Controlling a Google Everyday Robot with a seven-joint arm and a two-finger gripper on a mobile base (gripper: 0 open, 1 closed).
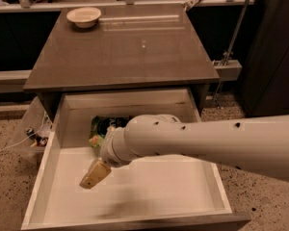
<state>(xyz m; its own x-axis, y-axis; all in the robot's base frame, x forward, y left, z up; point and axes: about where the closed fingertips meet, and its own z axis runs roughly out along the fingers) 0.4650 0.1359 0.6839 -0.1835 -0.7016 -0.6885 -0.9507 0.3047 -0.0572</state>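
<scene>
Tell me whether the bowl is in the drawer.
No, the bowl sits on the table, while the gripper hangs over the drawer.

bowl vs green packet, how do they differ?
The bowl is pale, round and in full view; the packet is green and dark, crumpled, partly hidden behind the arm. The bowl sits on the cabinet top at its far left; the packet lies at the back of the open drawer. The tool hangs inside the drawer, close to the packet, far from the bowl.
</scene>
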